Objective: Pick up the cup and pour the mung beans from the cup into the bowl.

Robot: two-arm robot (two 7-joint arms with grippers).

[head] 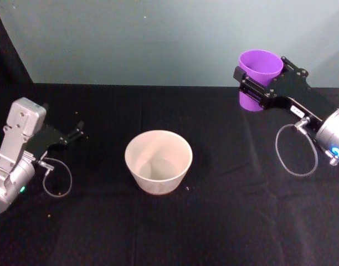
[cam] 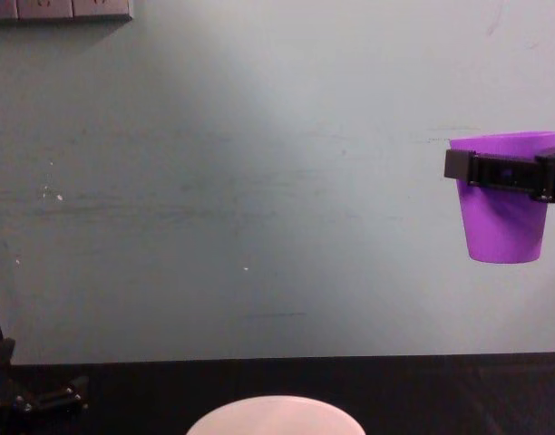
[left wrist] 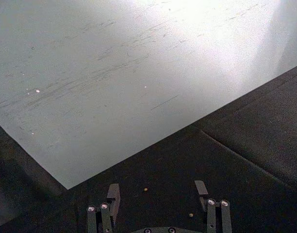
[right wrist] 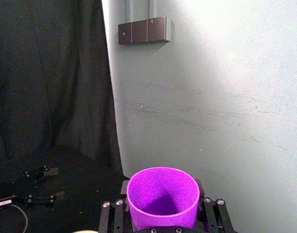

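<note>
The right gripper [head: 257,83] of an Alpha Bot 2 robot holds the purple cup [head: 261,64] aloft, up and to the right of the white bowl [head: 158,180] and farther back, its jaws clamped on the cup's upper wall from both sides. The cup stands upright, mouth up, clear of the black-draped surface [head: 225,221]. From the chest camera the cup [cam: 504,222] hangs against the pale wall, well above the bowl's rim [cam: 276,415] and off to its right. The right wrist camera looks down into the cup's open mouth [right wrist: 163,194]. The bowl sits upright on the surface, near the middle. To the bowl's left, well apart from it, the left gripper [head: 75,132] rests low over the surface with its jaws spread and gripping nothing. Two small pale grains [left wrist: 145,189] lie on the cloth by its fingers [left wrist: 113,194].
</note>
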